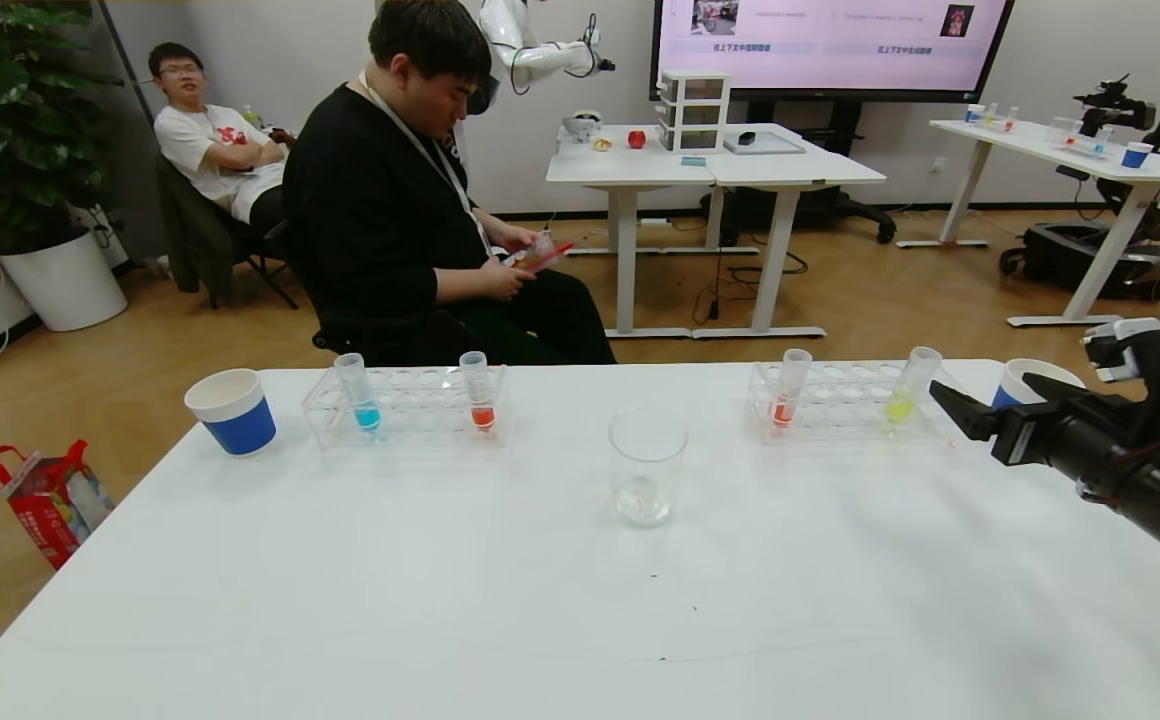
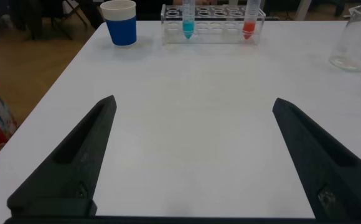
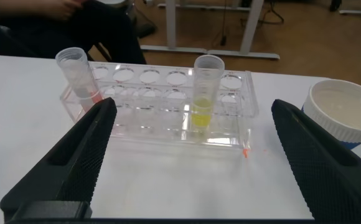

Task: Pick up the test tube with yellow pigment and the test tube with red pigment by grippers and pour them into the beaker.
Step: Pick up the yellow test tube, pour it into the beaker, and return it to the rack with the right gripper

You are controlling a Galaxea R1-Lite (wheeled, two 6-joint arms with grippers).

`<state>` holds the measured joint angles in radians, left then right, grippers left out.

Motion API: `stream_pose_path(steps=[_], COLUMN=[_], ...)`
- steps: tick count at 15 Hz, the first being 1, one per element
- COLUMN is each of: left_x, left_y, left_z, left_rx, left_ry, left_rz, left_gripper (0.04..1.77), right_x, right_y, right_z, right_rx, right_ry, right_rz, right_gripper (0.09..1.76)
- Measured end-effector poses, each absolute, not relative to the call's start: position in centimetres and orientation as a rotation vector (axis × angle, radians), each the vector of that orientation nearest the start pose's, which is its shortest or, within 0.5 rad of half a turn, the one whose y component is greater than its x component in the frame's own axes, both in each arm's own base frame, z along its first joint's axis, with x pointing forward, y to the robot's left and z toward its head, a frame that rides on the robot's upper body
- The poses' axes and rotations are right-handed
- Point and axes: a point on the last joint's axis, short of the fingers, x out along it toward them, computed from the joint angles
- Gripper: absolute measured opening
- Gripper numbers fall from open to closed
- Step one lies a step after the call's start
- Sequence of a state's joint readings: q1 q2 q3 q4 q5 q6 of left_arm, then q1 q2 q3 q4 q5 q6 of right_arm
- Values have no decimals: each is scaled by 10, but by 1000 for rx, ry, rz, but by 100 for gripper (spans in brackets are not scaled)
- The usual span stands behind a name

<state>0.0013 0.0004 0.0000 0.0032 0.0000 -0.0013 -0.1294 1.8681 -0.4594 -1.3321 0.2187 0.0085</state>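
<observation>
Step in hand: approach to first pick; nothing lifted or poured yet
Right gripper (image 1: 950, 405): black two-fingered claw, jaws spread wide and empty, just beside the right end of the clear plastic rack (image 1: 845, 402), lined up on the yellow tube in its wrist view
Left gripper (image 2: 193, 155): jaws wide, empty, over bare white table (image 1: 540, 600); out of the head view
Test tube with yellow pigment (image 1: 908, 388): slim clear tube, pale yellow-green liquid at the tip, tilted in the right rack's right end
Test tube with red pigment (image 1: 789, 389): red-orange liquid, same rack's left end; a similar red tube (image 1: 478, 392) stands in the left rack (image 1: 405, 405)
Beaker (image 1: 647, 466): clear glass, centre of table between the racks, looks empty
Next move, judged: advance until the fingers straddle the yellow tube below its rim, close, lift straight out of the rack
</observation>
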Motion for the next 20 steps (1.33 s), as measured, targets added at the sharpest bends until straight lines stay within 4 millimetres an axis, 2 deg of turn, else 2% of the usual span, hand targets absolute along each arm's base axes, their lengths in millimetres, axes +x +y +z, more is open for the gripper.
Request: stream_pose_path(steps=[3,7,15,20], left_x=[-23,-23,-23,-23], left_y=[0,0,0,0], left_z=[75,75,75,75], left_rx=[-1,-1,-1,-1], left_ry=[4,4,4,4], left_rz=[1,1,1,1], left_gripper=[175,175,175,175], right_x=[305,317,371,390], right_y=[-35,-39,-48,-50], right_z=[98,75,69,63], right_rx=[12,24,5,-1], right_ry=[16,58,-27,-52], right_rz=[114,143,138,144], right_gripper=[174,174,174,174])
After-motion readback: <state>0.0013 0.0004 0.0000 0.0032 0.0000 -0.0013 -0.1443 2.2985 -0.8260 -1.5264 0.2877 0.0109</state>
